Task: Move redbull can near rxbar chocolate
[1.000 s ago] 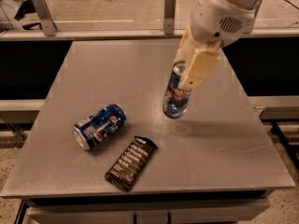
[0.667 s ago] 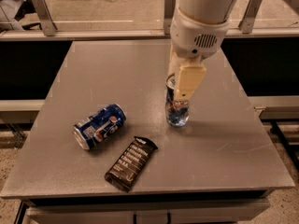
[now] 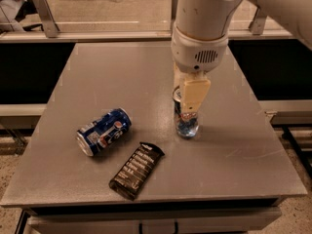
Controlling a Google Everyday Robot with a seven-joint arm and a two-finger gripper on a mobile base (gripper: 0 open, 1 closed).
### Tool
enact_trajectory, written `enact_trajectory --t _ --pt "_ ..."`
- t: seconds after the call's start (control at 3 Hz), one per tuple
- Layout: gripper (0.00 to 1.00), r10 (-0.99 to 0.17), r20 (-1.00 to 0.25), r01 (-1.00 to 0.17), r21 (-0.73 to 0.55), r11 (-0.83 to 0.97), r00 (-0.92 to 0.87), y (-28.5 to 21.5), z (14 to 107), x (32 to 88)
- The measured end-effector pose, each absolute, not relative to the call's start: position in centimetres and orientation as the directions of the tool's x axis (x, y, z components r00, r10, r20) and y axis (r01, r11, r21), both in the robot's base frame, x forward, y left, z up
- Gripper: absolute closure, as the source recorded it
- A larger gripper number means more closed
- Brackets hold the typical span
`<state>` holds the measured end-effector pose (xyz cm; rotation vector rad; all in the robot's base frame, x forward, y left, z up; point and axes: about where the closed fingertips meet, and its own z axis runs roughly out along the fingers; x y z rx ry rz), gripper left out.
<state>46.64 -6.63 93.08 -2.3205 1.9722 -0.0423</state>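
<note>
Three things sit on the one square grey table: two cans and one bar. The first can is the redbull can, a slim blue-and-silver cylinder with a silver top, upright right of the table's middle; whether its base rests on the surface or hangs just above it cannot be told. The one gripper, cream-coloured and hanging from the single thick white arm, comes straight down over this can, and its two fingers are opening around the can's upper half, one broad finger covering the front of the can while the other is mostly hidden behind. The second can is a wider dark-blue Pepsi can, lying on its side to the left, its silver end pointing toward the front-left. The rxbar chocolate, one flat oblong bar in a dark brown-black wrapper with rows of pale lettering, lies diagonally near the front edge, just beside the Pepsi can and near the redbull can, touching neither.
</note>
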Motion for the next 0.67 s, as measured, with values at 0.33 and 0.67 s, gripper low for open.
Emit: enact_trajectory --t 0.33,0.67 --pt "0.61 -0.978 -0.119 -0.983 -0.093 -0.16 0.171 -6.4 93.9 46.2" --pt "0.37 -0.971 -0.168 -0.983 -0.099 -0.156 0.171 -6.1 95.1 45.7"
